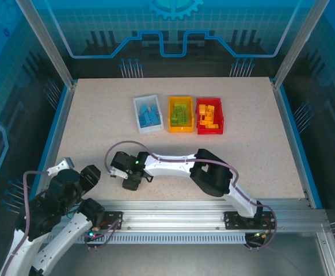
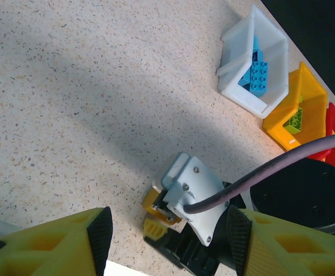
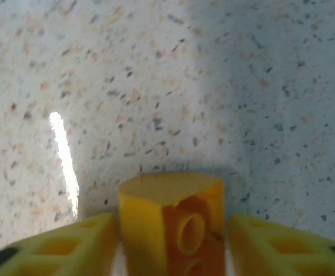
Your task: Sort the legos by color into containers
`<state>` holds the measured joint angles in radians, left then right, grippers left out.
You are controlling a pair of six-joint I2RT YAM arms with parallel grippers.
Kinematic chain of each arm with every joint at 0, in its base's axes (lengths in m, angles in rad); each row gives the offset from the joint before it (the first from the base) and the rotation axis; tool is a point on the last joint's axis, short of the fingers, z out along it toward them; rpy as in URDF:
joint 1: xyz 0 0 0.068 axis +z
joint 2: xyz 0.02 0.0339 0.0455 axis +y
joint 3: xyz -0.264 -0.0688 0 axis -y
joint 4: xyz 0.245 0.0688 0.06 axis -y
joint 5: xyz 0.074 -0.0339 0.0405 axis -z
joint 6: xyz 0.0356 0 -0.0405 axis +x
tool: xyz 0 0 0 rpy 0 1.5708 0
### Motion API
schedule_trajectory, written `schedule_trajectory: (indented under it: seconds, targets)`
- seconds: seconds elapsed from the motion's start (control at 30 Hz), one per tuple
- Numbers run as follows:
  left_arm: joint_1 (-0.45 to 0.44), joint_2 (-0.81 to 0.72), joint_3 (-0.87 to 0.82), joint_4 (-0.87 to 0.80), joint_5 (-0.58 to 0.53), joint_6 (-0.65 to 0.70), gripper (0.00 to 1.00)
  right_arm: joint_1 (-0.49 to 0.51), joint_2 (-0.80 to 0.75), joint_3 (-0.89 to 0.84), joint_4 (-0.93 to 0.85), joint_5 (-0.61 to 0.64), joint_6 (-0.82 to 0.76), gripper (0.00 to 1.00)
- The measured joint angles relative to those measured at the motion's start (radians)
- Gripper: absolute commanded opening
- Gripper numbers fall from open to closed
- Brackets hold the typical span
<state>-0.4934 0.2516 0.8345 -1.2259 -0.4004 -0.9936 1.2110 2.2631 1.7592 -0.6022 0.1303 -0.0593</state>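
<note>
My right gripper (image 3: pixel 173 250) is down at the tabletop, closing on a yellow-orange lego (image 3: pixel 156 230) whose round underside tubes face the camera. From above, the right gripper (image 1: pixel 123 177) sits at the near left of the table, far from the containers. The left wrist view shows the lego (image 2: pixel 152 201) under that gripper's white wrist. My left gripper (image 2: pixel 167 241) hangs open just left of it, holding nothing. At the back stand the white bin (image 1: pixel 137 110) with blue legos (image 1: pixel 149 115), the yellow-orange bin (image 1: pixel 171 115) with green legos (image 1: pixel 181 114), and the red bin (image 1: pixel 210 131) with yellow-orange legos (image 1: pixel 209 115).
The right arm (image 1: pixel 179 165) stretches across the near middle of the table, its grey cable (image 2: pixel 271 172) looping over it. The left gripper (image 1: pixel 91 175) hovers close beside the right one. A raised blue rim (image 1: pixel 288 126) borders the table.
</note>
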Motion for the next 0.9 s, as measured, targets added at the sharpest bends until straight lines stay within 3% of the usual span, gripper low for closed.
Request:
schedule_trajectory:
  seconds: [0.13,0.3,0.47,0.57,0.7,0.9]
  targets:
    - [0.0,0.006,0.0,0.001,0.0,0.002,0.59,-0.001,0.006,0.01,0.01,0.001,0.027,0.24]
    - [0.0,0.037,0.0,0.022,0.007,0.038,0.59,-0.009,-0.032,-0.027,0.04,0.025,0.067,0.22]
    - [0.0,0.194,0.006,0.146,0.11,0.119,0.58,-0.066,-0.278,-0.268,0.089,0.063,0.132,0.22]
    - [0.0,0.353,0.008,0.284,0.22,0.157,0.57,-0.183,-0.498,-0.433,0.124,0.074,0.191,0.22]
    - [-0.041,0.572,0.012,0.483,0.324,0.182,0.57,-0.458,-0.723,-0.583,0.177,0.072,0.269,0.23]
    - [-0.206,0.816,0.092,0.676,0.338,0.217,0.57,-0.758,-0.721,-0.592,0.168,0.049,0.337,0.22]
